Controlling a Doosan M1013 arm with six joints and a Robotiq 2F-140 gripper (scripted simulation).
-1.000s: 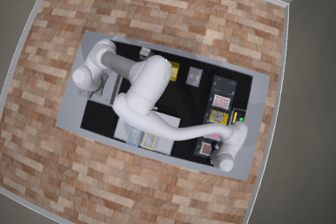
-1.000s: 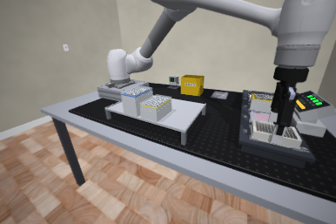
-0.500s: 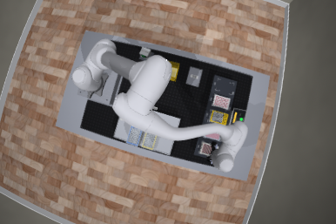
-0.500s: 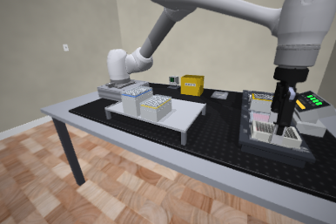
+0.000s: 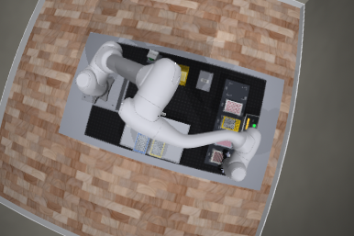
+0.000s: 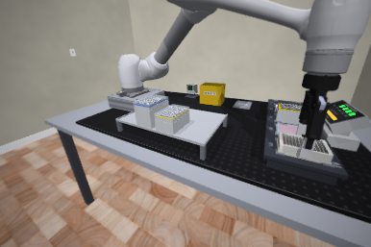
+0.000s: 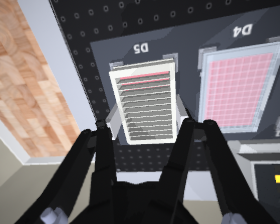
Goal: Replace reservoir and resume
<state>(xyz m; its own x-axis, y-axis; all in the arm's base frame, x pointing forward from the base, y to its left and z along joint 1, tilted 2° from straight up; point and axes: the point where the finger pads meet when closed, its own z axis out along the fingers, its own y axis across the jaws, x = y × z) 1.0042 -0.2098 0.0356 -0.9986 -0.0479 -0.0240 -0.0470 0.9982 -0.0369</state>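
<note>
The white 12-trough reservoir [image 7: 146, 102] stands at deck position D5 between its corner brackets, with a red stripe at its far end. My gripper [image 7: 147, 105] reaches down over its near end, and its black fingers are shut on the reservoir's two long sides. In the exterior view the gripper [image 6: 311, 136] stands upright on the reservoir at the near end of the deck row. The labware shelf [image 6: 192, 127] holds two boxes, one blue-rimmed [image 6: 150, 108] and one yellow-rimmed [image 6: 171, 117]. I can read the deck labels D5 and D4.
An open pink plate [image 7: 236, 92] sits at D4 right beside the reservoir. A panel with green lights [image 6: 343, 111] stands behind the deck. A yellow box [image 6: 212, 93] and a small green-faced post [image 6: 191, 86] are at the back.
</note>
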